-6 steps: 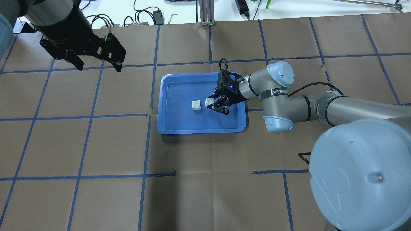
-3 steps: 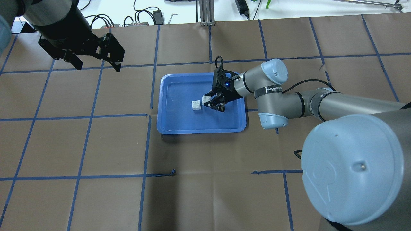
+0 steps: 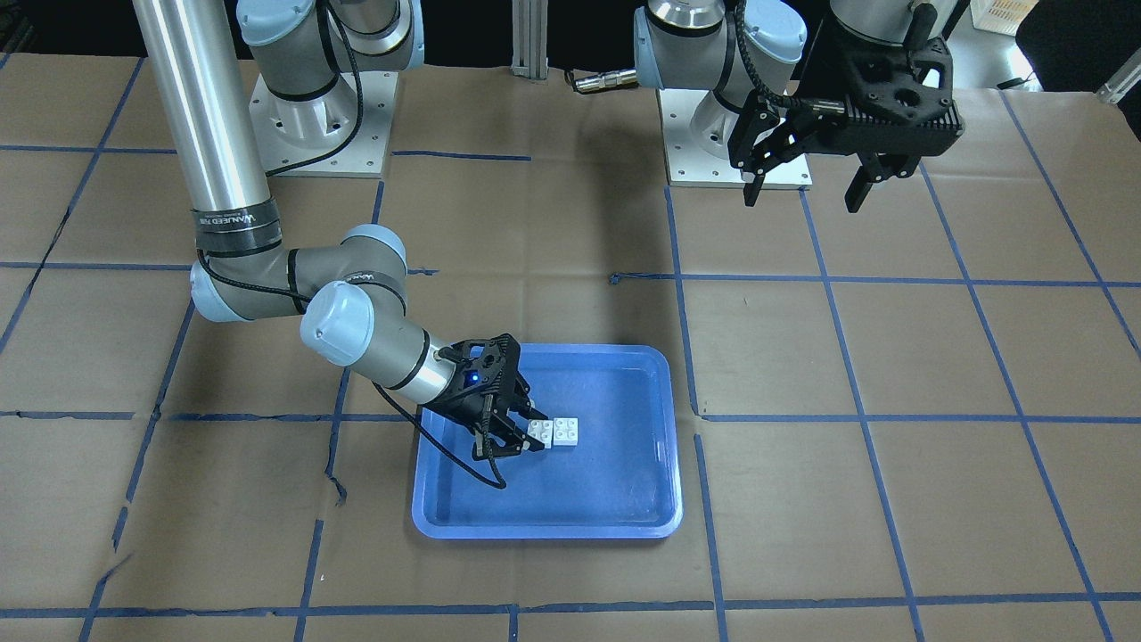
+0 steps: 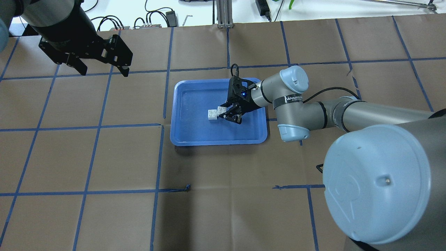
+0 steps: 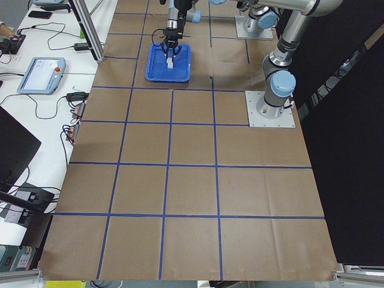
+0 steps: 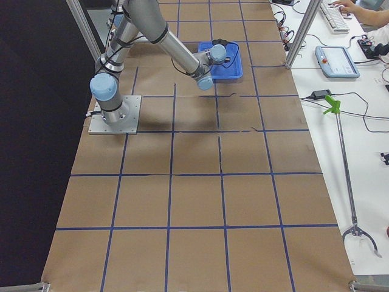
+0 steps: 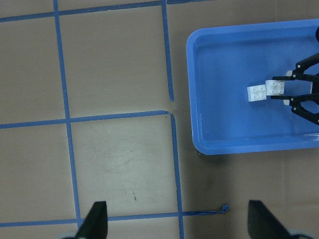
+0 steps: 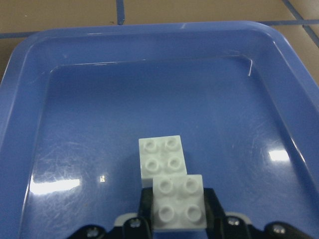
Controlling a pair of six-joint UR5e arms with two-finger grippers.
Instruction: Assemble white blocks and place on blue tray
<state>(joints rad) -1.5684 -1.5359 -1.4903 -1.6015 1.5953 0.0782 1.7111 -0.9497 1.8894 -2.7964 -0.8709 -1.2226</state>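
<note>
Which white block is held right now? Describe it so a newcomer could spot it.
Find the blue tray mid-table and the right end effector reaching into it. The held block is the white one between its fingers. The free block beside it, farther from that arm, has nothing gripping it.

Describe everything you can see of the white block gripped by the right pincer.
The held small white square plastic brick looks smooth and moulded, with four round studs on top. It sits roughly level, studs up, clamped on two opposite sides by the right pincer, over the floor of the shallow blue plastic tray. In the right wrist view its far edge overlaps the near edge of the second white studded brick, which lies on the tray; whether the two touch cannot be told.
</note>
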